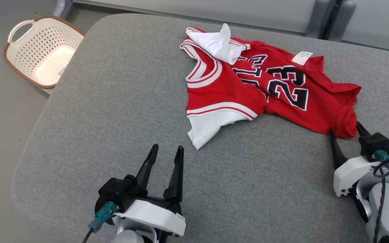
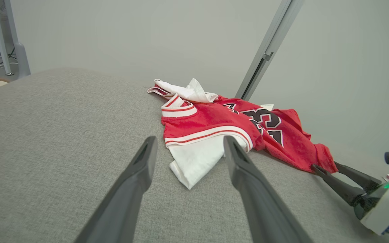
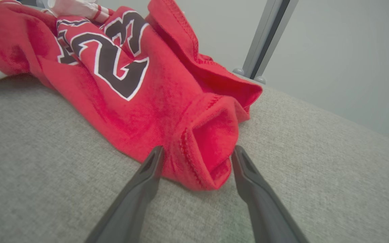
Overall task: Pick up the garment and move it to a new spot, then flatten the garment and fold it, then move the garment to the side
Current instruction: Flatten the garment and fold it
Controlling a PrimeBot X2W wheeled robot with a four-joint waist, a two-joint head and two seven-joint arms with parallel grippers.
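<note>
The garment (image 1: 248,87) is a red and white jersey with a black 23, lying crumpled on the grey cushioned surface (image 1: 120,101). My left gripper (image 1: 167,150) stands open near the front edge, a short way before the jersey's white corner (image 2: 191,162). My right gripper (image 1: 344,130) is open with its fingers on either side of the red hem fold (image 3: 201,152) at the jersey's right corner, the cloth lying between them. The left wrist view also catches the right gripper (image 2: 322,167) at that red corner.
A cream plastic basket (image 1: 42,50) with a brown rim sits on the floor off the surface's far left corner. Grey metal posts (image 1: 329,17) and a pale wall run behind the far edge. A white tag (image 1: 302,57) lies on the jersey.
</note>
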